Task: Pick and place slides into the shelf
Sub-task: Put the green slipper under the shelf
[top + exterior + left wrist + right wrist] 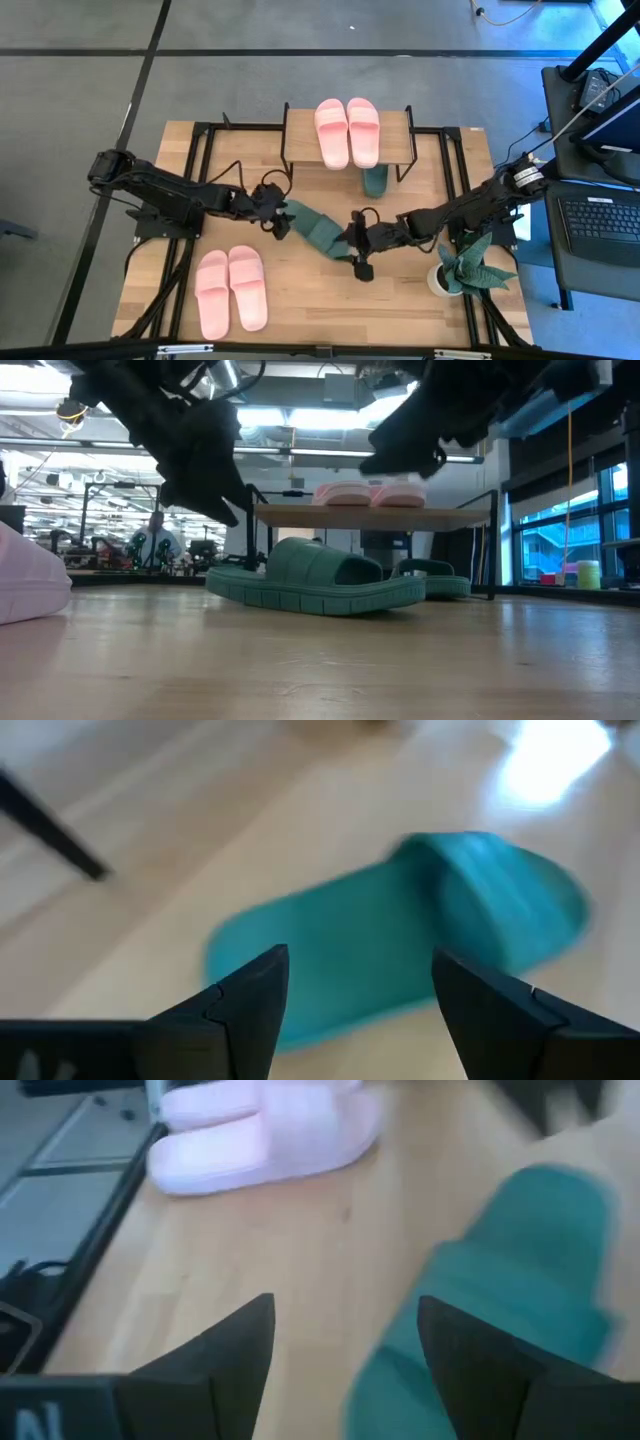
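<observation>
the left gripper (283, 222) hangs over one end of a dark green slide (318, 230) lying flat on the desk (400, 300), its fingers (250, 1000) spread apart with nothing between them. the right gripper (352, 240) hangs at the slide's other end, its fingers (235, 1345) likewise parted and empty. from above, the two grippers seem to touch the slide; the low view shows both dark grippers raised above it, with clear air under them and the slide resting on its ridged sole. the left wrist view looks down on that green slide between its own fingers, while the right wrist view catches it to one side and, farther off, a pink pair lying on the desk.

the high view alone gives the full count. two light pink slides (347, 130) sit side by side on the top board of the shelf (300, 125) at the far middle of the desk. a second green slide (375, 180) pokes out from under that board at its near edge; the low view shows it lying on the desk behind the first green one. two more pink slides (230, 290) lie together on the desk's near left. that makes four pink and two green, six in all, two of them on the shelf. a potted plant (465, 265) stands at the desk's near right corner. only the low view shows a person far off in the room behind.
</observation>
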`<state>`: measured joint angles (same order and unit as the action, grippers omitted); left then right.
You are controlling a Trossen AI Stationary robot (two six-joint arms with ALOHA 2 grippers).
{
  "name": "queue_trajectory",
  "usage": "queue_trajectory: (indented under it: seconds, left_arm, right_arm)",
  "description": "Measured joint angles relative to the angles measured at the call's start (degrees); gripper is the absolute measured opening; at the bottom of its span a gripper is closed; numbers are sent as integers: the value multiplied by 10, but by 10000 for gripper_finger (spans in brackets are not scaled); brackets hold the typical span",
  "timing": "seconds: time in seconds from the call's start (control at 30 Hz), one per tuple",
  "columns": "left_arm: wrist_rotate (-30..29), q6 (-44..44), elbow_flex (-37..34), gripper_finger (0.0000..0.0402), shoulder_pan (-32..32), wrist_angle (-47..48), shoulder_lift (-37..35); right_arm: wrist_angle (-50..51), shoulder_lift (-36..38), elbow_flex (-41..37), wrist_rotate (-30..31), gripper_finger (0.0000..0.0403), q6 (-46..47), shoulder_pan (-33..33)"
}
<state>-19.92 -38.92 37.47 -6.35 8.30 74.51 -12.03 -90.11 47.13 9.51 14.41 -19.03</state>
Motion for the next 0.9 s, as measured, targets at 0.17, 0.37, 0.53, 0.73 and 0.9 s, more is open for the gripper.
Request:
queue_trajectory:
  seconds: [0.17, 0.37, 0.53, 0.73, 0.9]
  left_arm:
    - [-55, 4, 0, 236, 20, 7, 1]
    - [-65, 5, 0, 236, 62, 25, 6]
    - [-61, 5, 0, 236, 86, 29, 20]
    - [-56, 6, 0, 236, 87, 28, 44]
    - [-36, 5, 0, 236, 85, 29, 62]
  right_arm:
    - [-71, -62, 0, -73, 245, 56, 1]
    - [-117, -116, 15, -137, 245, 100, 11]
    - [-89, -152, 35, -176, 245, 131, 15]
    - [-52, -174, 37, -169, 245, 147, 25]
    - [4, -169, 38, -135, 245, 141, 31]
